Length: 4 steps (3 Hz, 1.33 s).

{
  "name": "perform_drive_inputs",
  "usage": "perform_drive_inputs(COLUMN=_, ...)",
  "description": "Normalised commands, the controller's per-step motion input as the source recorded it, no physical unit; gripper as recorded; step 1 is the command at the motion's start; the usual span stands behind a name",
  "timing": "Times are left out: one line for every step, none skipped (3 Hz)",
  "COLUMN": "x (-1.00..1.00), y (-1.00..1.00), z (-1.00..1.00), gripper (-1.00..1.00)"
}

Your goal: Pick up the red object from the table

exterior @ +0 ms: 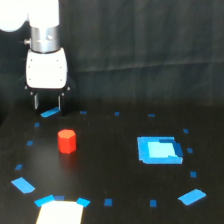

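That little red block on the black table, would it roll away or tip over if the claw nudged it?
The red block stands on a flat end and looks stubby, so it probably would not tip. Its sides look faceted, so it would likely slide rather than roll. It looks rigid with a matte surface, so the gripper, hanging apart behind it, should probably hold it without slipping.

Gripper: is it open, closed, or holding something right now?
Gripper: open and empty, fingers apart above the table; the red object sits apart, nearer the camera.
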Motion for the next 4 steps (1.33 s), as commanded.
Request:
perform_drive_inputs(x=1.0, y=-1.0, z=-1.0, gripper=1.0)
perform_drive_inputs(x=0.89, y=-1.0, z=0.43, gripper=1.0)
perform_drive_inputs(x=0.07, y=-1.0, z=-0.86, gripper=-1.0)
perform_drive_inputs(x=0.3, y=-0.94, z=-1.0, gripper=0.99)
